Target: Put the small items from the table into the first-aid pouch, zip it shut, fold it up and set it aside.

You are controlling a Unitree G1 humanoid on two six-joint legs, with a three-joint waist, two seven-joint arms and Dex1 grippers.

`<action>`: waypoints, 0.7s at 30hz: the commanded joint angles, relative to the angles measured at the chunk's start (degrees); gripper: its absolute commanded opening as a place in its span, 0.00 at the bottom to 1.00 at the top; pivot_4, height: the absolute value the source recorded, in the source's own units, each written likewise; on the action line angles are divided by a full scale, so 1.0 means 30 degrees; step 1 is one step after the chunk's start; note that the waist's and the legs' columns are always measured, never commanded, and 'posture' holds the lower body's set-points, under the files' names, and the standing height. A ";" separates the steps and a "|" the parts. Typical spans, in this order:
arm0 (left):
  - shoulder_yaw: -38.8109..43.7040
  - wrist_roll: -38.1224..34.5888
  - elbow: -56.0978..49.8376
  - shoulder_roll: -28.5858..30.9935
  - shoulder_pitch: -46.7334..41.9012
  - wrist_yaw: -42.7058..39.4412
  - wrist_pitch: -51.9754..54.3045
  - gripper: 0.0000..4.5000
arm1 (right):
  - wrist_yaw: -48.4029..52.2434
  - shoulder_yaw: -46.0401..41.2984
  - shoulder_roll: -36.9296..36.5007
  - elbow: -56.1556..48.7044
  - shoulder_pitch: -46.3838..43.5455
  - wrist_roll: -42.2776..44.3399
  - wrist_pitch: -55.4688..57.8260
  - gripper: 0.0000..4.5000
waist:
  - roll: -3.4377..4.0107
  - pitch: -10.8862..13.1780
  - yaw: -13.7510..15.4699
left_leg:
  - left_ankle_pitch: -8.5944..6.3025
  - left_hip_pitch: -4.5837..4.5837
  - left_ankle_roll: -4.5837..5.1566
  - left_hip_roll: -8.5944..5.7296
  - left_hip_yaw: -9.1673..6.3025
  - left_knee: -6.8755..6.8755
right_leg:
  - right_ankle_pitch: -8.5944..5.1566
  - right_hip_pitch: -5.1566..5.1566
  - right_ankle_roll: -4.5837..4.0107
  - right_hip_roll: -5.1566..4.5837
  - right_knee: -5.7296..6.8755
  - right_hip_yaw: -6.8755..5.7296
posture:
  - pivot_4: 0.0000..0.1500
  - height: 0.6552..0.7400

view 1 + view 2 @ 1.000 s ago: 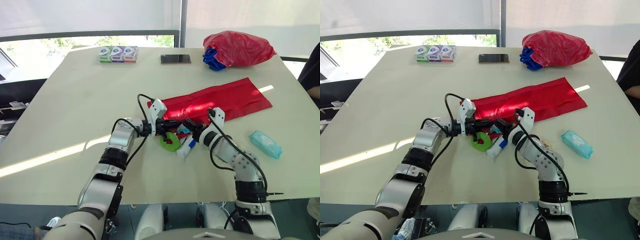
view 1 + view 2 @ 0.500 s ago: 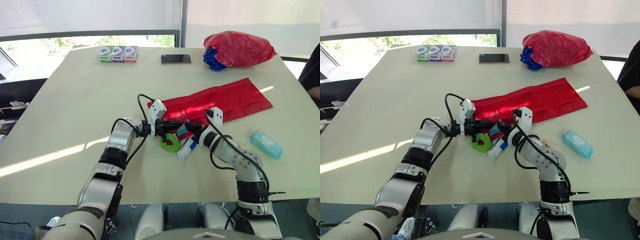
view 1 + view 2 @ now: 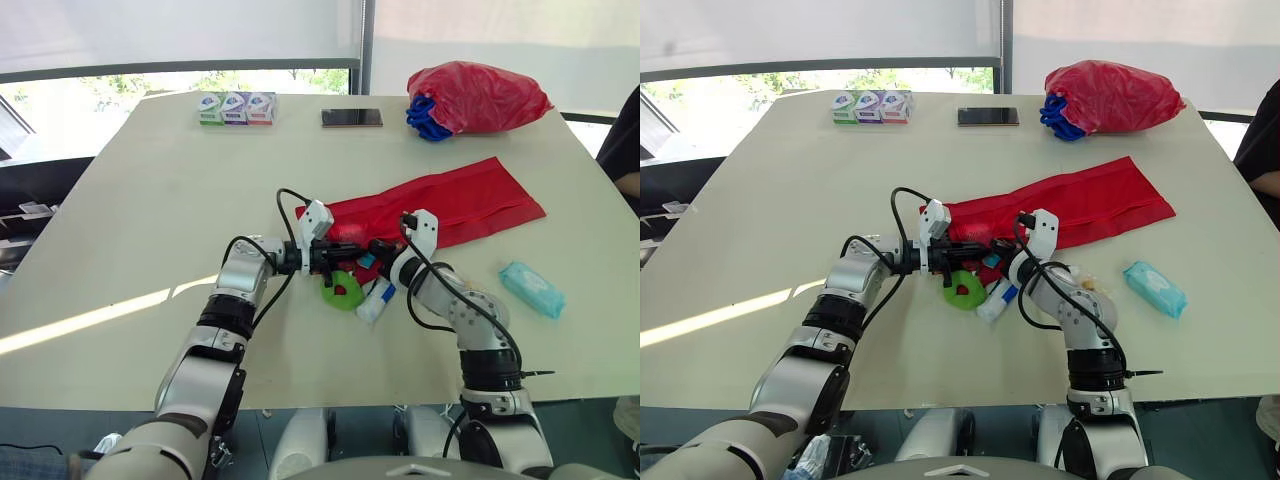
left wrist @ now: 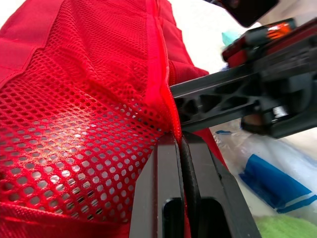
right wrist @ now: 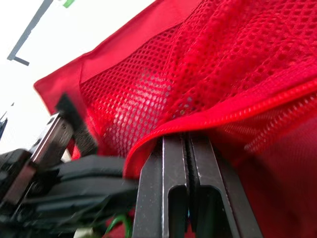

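The red first-aid pouch (image 3: 450, 205) lies unfolded across the table's middle, its mesh pocket (image 4: 89, 129) at the near left end. My left gripper (image 3: 343, 256) is shut on the pocket's red zip edge (image 4: 171, 116). My right gripper (image 3: 380, 248) faces it from the right, shut with its tips under the same hem (image 5: 198, 124). Just in front of the two grippers lie a green ring-shaped item (image 3: 342, 291) and a white tube with blue print (image 3: 376, 300). A teal wipes packet (image 3: 532, 289) rests to the right of my right arm.
At the table's far edge stand three small boxes (image 3: 236, 108), a dark phone (image 3: 351, 117) and a stuffed red bag with blue handles (image 3: 475, 97). A person's dark sleeve (image 3: 626, 150) shows at the right edge.
My right gripper has shut and moved left to the pocket's edge, close against the left gripper. The left gripper has kept its hold in place.
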 commanded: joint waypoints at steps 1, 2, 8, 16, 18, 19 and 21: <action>-0.0313 -0.0152 -0.0370 -0.0139 -0.0144 -0.0569 -0.0353 0.00 | 0.0691 0.0170 -0.0667 -0.0800 0.0600 -0.0554 0.0320 0.09 | 0.0003 0.0002 0.0010 | 0.0000 0.0000 0.0001 0.0001 -0.0001 0.0000 | 0.0000 0.0000 0.0000 0.0000 0.0000 0.0000 | 1.00 1.00; -0.0278 -0.0101 -0.0221 -0.0074 -0.0190 -0.0547 -0.0449 0.00 | 0.0833 0.0306 -0.0959 -0.1152 0.0813 -0.0726 0.0461 0.12 | 0.0011 0.0007 0.0044 | 0.0000 -0.0001 0.0000 0.0001 -0.0001 0.0000 | 0.0000 0.0000 0.0000 -0.0001 0.0000 0.0000 | 1.00 1.00; -0.0112 0.0036 0.0602 0.0314 -0.0542 -0.0828 -0.0968 0.00 | 0.1948 0.0852 -0.3177 -0.4285 0.2291 -0.1090 0.1406 0.64 | 0.0015 0.0022 0.0026 | -0.0001 -0.0026 0.0002 -0.0001 -0.0009 0.0002 | 0.0000 -0.0007 0.0000 -0.0004 -0.0009 -0.0005 | 1.00 1.00; -0.0257 0.0426 0.2338 0.0564 -0.1564 -0.1671 -0.2134 0.00 | 0.5803 0.4230 -0.8465 -0.7836 0.2475 -0.3416 0.0793 0.65 | 0.0009 0.0086 -0.0064 | -0.0002 -0.0041 0.0004 0.0001 0.0006 0.0000 | -0.0001 -0.0017 0.0003 0.0011 -0.0011 0.0002 | 1.00 1.00; -0.0242 0.0490 0.2741 0.0522 -0.1805 -0.1825 -0.2391 0.00 | 0.6115 0.4940 -0.9063 -0.7816 0.2233 -0.4442 0.0256 0.49 | -0.0002 0.0096 -0.0107 | -0.0002 -0.0041 0.0004 0.0006 0.0010 0.0001 | -0.0002 -0.0020 0.0005 0.0023 -0.0010 0.0005 | 1.00 1.00; -0.0244 0.0523 0.2904 0.0500 -0.1896 -0.1930 -0.2547 0.00 | 0.6250 0.5320 -0.9299 -0.7674 0.2069 -0.4997 0.0033 0.40 | -0.0004 0.0097 -0.0107 | -0.0002 -0.0041 0.0004 0.0009 0.0011 0.0000 | -0.0002 -0.0021 0.0004 0.0028 -0.0011 0.0006 | 1.00 1.00; -0.0217 0.0497 0.3097 0.0446 -0.2060 -0.2236 -0.2726 0.00 | 0.6344 0.6048 -0.9251 -0.7056 0.1587 -0.6053 -0.0488 0.18 | -0.0013 0.0104 -0.0098 | -0.0002 -0.0042 0.0004 0.0012 0.0010 -0.0002 | -0.0002 -0.0024 0.0004 0.0032 -0.0011 0.0006 | 1.00 1.00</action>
